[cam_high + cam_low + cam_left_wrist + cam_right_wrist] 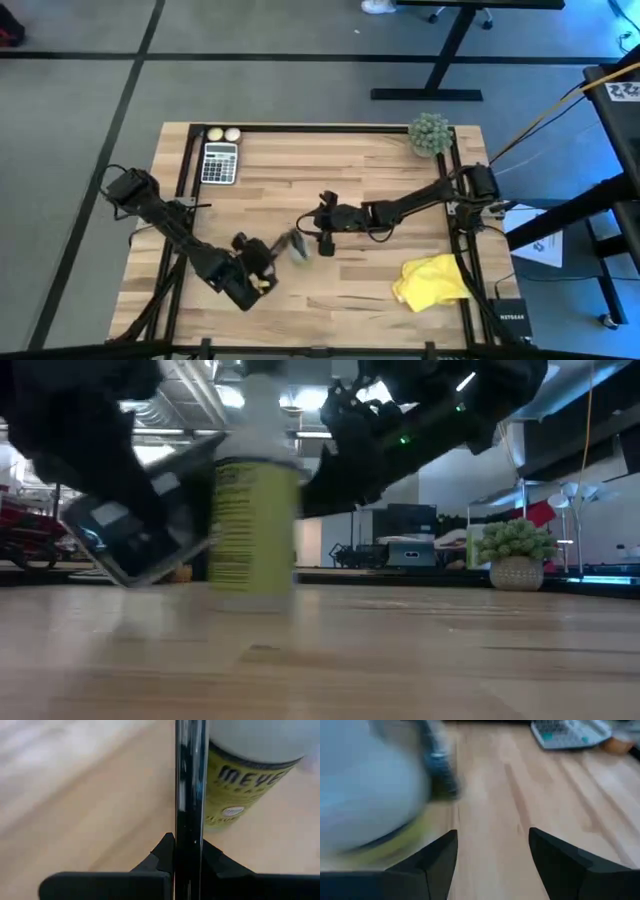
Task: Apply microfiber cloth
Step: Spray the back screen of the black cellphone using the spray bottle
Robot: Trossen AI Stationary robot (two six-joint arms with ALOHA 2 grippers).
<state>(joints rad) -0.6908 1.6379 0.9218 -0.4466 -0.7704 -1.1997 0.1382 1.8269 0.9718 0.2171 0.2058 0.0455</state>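
1. The microfiber cloth [432,280], bright yellow and crumpled, lies on the wooden table [380,180] at about 4 o'clock from the table's middle, near the right edge, well apart from both grippers
2. The left gripper [262,262] sits at about 7 o'clock from the table's middle; in the left wrist view its fingers [165,852] are pinched on a thin dark phone [189,795] seen edge-on and upright between them
3. In the low view the phone [140,520] hangs tilted above the table top, just beside the bottle
4. A spray bottle [255,510] with a yellow-green label stands near the table's middle; in the high view it shows blurred [298,248] between the two grippers
5. In the left wrist view the label reads "MEYE…" on the bottle [247,780], close behind the phone
6. The right gripper [325,225] reaches from the right side to the table's middle, at about 1 o'clock from the bottle; in the right wrist view its fingers [437,857] are spread with bare wood between them, and the bottle [370,795] looms blurred just beside one finger
7. A calculator [220,163] lies at 11 o'clock near the far edge, with two pale balls [223,134] just beyond it
8. A small potted green plant [430,134] sits at 1 o'clock near the far right corner
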